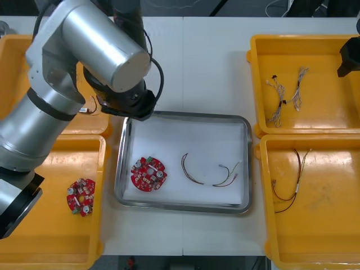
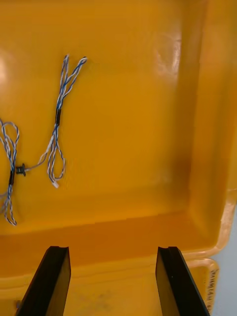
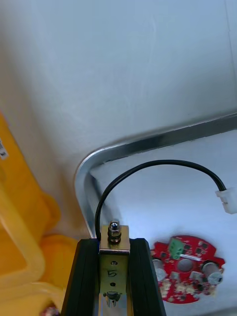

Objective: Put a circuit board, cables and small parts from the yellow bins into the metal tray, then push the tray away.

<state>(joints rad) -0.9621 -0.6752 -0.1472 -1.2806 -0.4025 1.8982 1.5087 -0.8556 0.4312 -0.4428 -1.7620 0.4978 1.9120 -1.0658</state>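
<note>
Hovering over the tray's (image 1: 185, 115) far-left corner, left of the tabletop's middle, with the left tool (image 3: 113, 242) clamped on a small metal part (image 3: 114, 266), fingers apart by just its width. Hard to tell whether the black cable (image 3: 148, 164) arcing out behind comes with it. Already in the tray: red circuit board (image 1: 149, 173) by the left side, thin cables (image 1: 192, 178) just right of it. Moving over the bin (image 2: 148, 123) at the tabletop's far-right corner with the right tool (image 2: 113, 252) wide open, gripping nothing, blue and white cables (image 2: 58, 123) below. Probably left: drop the part, add a blue and white cable, then push the tray away.
</note>
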